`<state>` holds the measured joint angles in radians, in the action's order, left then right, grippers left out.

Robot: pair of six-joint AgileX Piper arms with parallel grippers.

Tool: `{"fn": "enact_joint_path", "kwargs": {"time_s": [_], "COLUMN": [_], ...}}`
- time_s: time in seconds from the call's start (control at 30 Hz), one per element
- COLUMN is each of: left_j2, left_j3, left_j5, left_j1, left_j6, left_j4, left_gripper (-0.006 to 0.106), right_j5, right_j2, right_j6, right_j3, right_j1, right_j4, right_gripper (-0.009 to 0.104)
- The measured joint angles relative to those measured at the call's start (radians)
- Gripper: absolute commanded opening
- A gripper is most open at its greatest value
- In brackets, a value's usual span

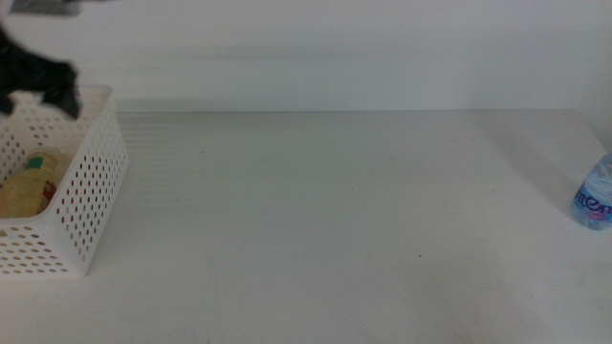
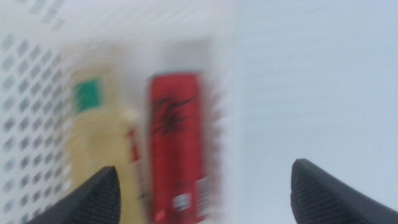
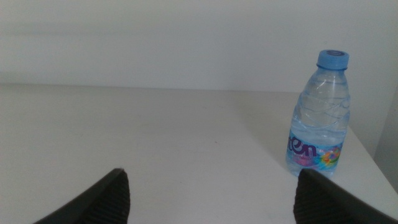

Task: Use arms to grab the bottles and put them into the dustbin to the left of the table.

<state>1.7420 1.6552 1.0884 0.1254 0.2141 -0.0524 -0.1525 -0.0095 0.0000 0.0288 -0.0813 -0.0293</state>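
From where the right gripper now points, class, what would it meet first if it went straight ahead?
Probably nothing: the right gripper, jaws open, faces bare table; the water bottle stands off to one side.

Light bright, even, diffuse; white table [image 1: 335, 220] near washed out, faint horizontal banding toward twelve o'clock. Middle view soft, low contrast; left gripper [image 1: 43, 81] a smeared dark blot. Left wrist view heavily motion-blurred: red can [image 2: 177, 146] and tea bottle [image 2: 102, 143] streaked. Right wrist view sharpest; water bottle [image 3: 318, 115] crisp, weak shadow toward three o'clock.
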Motion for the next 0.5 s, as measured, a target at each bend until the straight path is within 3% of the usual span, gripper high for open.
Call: {"fn": "enact_joint_path", "kwargs": {"time_s": [0.33,0.5], "left_j2": [-0.142,-0.240], "left_j3": [-0.010,-0.135], "left_j5": [-0.050,-0.194], "left_j1": [-0.269,-0.371], "left_j6": [-0.016,-0.018], "left_j4": [-0.018,-0.022], "left_gripper": [0.090,0.090], "right_j5": [0.000,0.000], "right_j2": [0.000,0.000], "right_j6": [0.000,0.000], "right_j3": [0.000,0.000], "right_j1": [0.000,0.000], "right_j4": [0.000,0.000], "right_gripper": [0.074,0.074]}}
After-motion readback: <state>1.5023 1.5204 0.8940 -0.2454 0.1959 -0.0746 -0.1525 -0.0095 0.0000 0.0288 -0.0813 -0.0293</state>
